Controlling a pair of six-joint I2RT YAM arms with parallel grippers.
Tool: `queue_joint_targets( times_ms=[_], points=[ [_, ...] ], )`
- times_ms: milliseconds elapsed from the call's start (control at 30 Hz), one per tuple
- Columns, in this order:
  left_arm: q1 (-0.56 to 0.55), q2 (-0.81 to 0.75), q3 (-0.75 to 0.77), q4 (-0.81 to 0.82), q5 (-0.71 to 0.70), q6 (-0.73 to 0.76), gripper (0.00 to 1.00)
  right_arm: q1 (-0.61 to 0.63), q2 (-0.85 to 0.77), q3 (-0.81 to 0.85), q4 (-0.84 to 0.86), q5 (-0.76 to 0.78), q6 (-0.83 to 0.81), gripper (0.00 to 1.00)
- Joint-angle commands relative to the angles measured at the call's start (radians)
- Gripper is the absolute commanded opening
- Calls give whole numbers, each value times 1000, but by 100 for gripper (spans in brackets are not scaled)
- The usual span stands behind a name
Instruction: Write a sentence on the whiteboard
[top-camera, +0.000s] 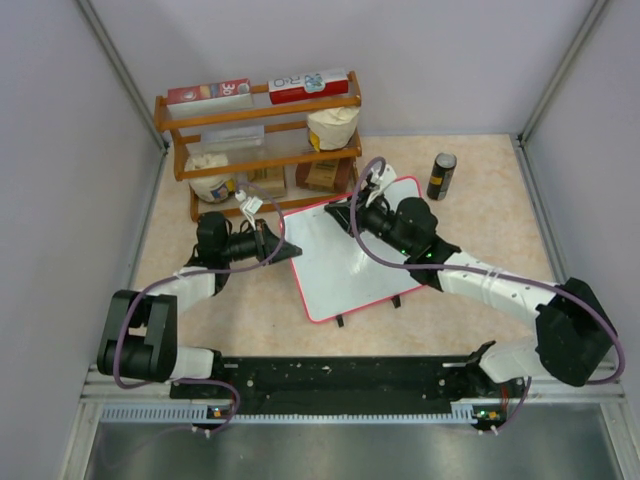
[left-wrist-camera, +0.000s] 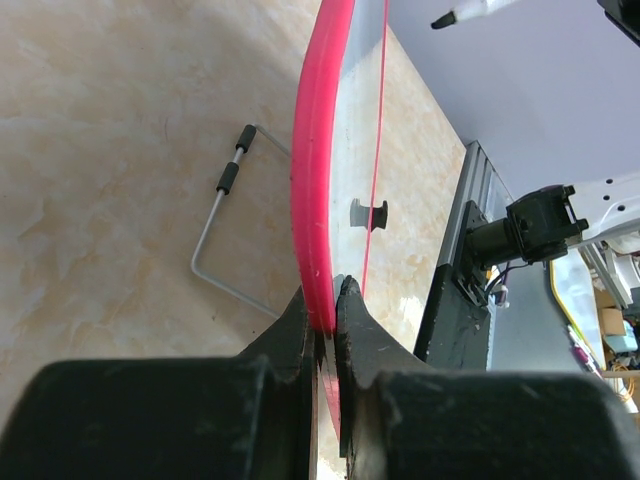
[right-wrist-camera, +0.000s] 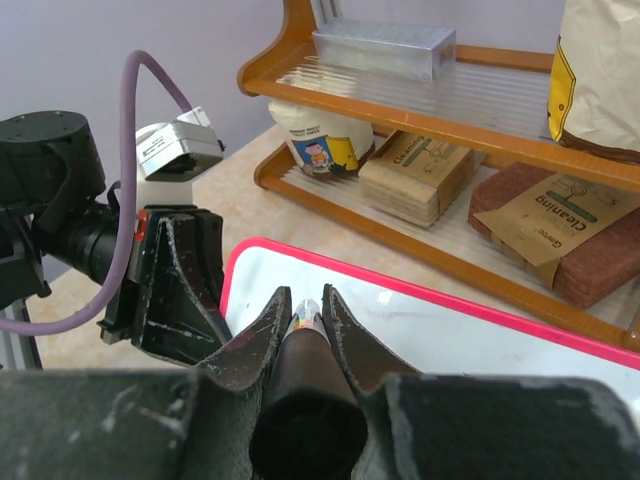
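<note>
Where the whiteboard (top-camera: 350, 262) is lying: it is sitting mid-worktop (top-camera: 480, 200), in front of the wooden shelf (top-camera: 258, 118), turned at a slant, with its two black clip feet pointing toward the arm bases.
Left end effector (left-wrist-camera: 325, 300): its fingers are clamping together on the board's pink frame at the left edge, steadying it.
Right end effector (right-wrist-camera: 305, 298): it is gripping a marker (right-wrist-camera: 305, 400) by the barrel, the tip pointing down near the board's far left corner; the tip is not touching the board.
Sentence: no ink is showing on the white face, so writing is probably only about to begin.
Handling of the board: it is looking stiff, flat and light, with a glossy face that is likely sliding easily under pen pressure. The thin rim is the sensible place to be holding, clear of the writing area.
Handling of the marker: slim and light, it is likely twisting in the grip if pressed hard, so a gentle touch is what the next stroke is calling for.
Risk: the board is likely pivoting around its single pinch point.
Nearby: a dark can (top-camera: 441, 176) is standing well apart at the right.
</note>
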Motion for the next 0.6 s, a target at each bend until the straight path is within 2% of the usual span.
queue_joint_targets(
  times_ms=[0, 567],
  points=[
    [-28, 22, -61, -95, -34, 219, 0, 25, 25, 64, 47, 49, -17, 0],
    [-28, 31, -55, -95, -28, 219, 0, 25, 77, 69, 35, 77, -2, 0]
  ],
)
